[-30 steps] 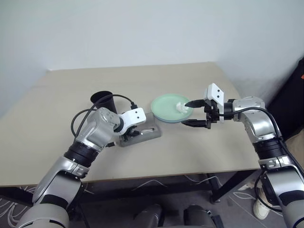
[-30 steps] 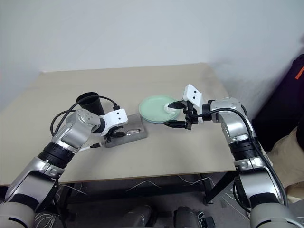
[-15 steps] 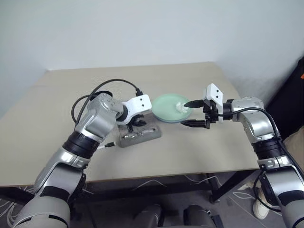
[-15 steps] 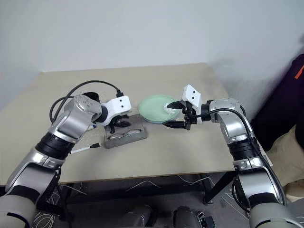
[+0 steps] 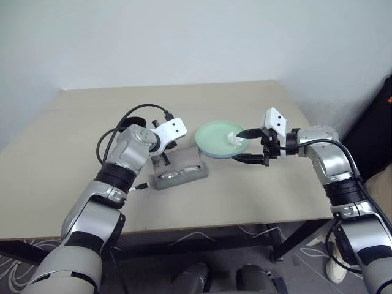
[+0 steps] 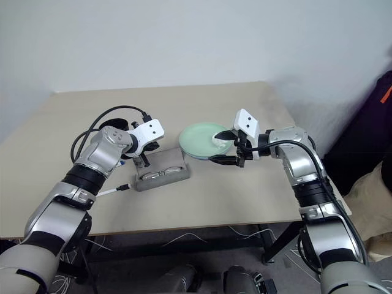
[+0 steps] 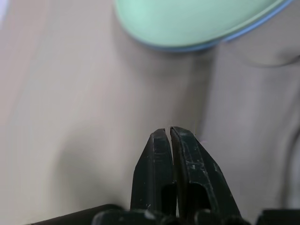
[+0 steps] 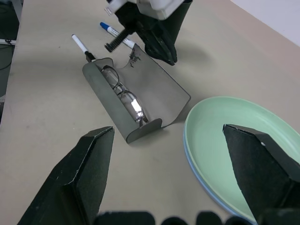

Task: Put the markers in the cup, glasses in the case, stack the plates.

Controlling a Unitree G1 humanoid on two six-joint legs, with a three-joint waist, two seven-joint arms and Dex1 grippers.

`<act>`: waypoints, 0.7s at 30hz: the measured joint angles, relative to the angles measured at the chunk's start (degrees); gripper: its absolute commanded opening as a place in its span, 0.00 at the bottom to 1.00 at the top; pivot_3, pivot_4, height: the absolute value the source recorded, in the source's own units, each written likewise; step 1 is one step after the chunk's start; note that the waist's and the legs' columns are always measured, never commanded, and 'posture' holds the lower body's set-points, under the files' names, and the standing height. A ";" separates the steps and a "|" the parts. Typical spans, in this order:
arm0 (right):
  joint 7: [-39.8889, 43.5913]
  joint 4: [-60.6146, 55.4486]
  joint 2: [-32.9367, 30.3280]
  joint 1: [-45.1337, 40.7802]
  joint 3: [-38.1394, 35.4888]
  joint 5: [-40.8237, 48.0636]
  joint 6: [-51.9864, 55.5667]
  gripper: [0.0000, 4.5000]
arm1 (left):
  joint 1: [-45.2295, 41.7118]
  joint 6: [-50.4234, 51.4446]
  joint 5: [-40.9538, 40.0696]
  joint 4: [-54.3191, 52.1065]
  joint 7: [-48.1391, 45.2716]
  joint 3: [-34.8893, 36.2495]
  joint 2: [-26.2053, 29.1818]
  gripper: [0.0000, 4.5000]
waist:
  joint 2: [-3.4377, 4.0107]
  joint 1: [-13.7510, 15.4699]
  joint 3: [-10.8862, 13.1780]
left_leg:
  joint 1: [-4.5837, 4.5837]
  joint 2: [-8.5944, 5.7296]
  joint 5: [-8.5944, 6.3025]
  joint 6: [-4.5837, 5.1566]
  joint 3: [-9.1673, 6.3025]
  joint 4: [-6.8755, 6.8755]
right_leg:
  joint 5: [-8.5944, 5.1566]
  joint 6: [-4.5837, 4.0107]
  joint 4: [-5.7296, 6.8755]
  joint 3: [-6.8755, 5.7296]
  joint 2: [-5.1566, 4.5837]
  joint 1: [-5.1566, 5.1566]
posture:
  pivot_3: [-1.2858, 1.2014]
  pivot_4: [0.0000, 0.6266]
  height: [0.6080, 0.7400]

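The grey case (image 5: 181, 173) lies open with the glasses (image 8: 121, 92) inside it. My left gripper (image 7: 169, 131) is shut with nothing in it and hangs just above the case's far edge. The mint green plate (image 5: 219, 139) rests on the light blue plate (image 7: 243, 32), with crumpled white paper (image 5: 233, 138) on top. My right gripper (image 8: 168, 130) is open, one finger on each side of the plates' rim. Two markers (image 8: 112, 32) lie on the table to the left of the case. The black cup (image 5: 127, 127) is mostly hidden behind my left forearm.
The beige table (image 5: 263, 190) has bare room in front of the case and plates and along its far side. A black cable (image 5: 144, 108) loops over my left arm. The table's right edge is close behind my right arm.
My left gripper has lifted off the case, drawn toward its far edge and closed its fingers. The glasses now show in the case. My right arm has not moved.
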 measured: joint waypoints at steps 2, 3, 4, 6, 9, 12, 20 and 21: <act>-0.02 -0.01 0.17 0.00 0.00 0.01 0.05 0.90 | 0.00 -1.40 0.38 1.09 0.28 -0.15 -0.29 0.00 | -0.01 0.00 0.00 | -0.01 -0.01 0.00 0.00 0.00 0.02 | 0.01 0.02 0.00 -0.01 0.00 0.01 | 0.52 0.00 1.00; -0.02 -0.03 0.38 0.00 0.00 0.01 0.05 0.90 | 0.01 -2.11 0.65 1.39 0.20 -0.32 -0.30 0.00 | -0.02 -0.01 -0.01 | -0.01 -0.01 0.00 0.01 0.00 0.03 | 0.01 0.03 0.00 -0.01 0.00 0.01 | 0.52 0.00 1.00; -0.02 -0.03 0.55 0.00 0.00 0.01 0.06 0.90 | 0.03 -2.48 0.85 1.42 0.05 -0.43 -0.30 0.00 | -0.02 -0.02 -0.01 | -0.01 -0.01 0.00 0.01 0.00 0.04 | 0.02 0.03 0.00 -0.01 0.00 0.01 | 0.52 0.00 1.00; -0.03 -0.06 0.69 0.00 0.02 0.01 0.06 0.90 | 0.46 -2.86 1.30 0.76 -1.34 -0.83 -0.20 0.00 | -0.02 -0.03 -0.01 | -0.01 -0.01 0.00 0.01 0.01 0.06 | 0.02 0.04 0.00 0.00 0.00 0.02 | 0.52 0.00 1.00; -0.04 -0.11 0.72 0.00 0.02 0.01 0.08 0.90 | 2.12 -3.07 1.50 -3.43 -4.41 -1.00 1.17 0.00 | -0.02 -0.08 -0.02 | -0.01 -0.01 -0.01 0.03 0.02 0.08 | 0.03 0.05 0.00 0.00 0.00 0.03 | 0.52 0.00 1.00; -0.07 -0.14 0.82 0.01 0.02 0.01 0.08 0.90 | 4.58 -3.05 1.40 -9.11 -7.66 -0.91 2.72 0.00 | 0.00 -0.09 -0.09 | 0.01 -0.01 -0.02 0.03 0.03 0.09 | 0.03 0.04 0.00 0.00 0.01 0.04 | 0.52 0.00 1.00; -0.21 -0.26 1.19 0.03 0.06 0.00 0.08 0.90 | 11.36 0.13 0.34 -21.04 -15.94 -1.62 5.32 0.00 | -0.01 -0.08 -0.19 | 0.03 0.01 -0.02 0.03 0.04 0.13 | 0.03 0.05 0.05 0.03 0.03 0.06 | 0.52 0.00 1.00; -0.24 -0.26 1.19 0.02 0.05 0.00 0.08 0.90 | 11.95 0.83 0.15 -22.64 -16.54 -1.61 5.49 0.00 | -0.01 -0.08 -0.19 | 0.03 0.01 -0.02 0.04 0.04 0.13 | 0.03 0.05 0.05 0.03 0.03 0.05 | 0.52 0.00 1.00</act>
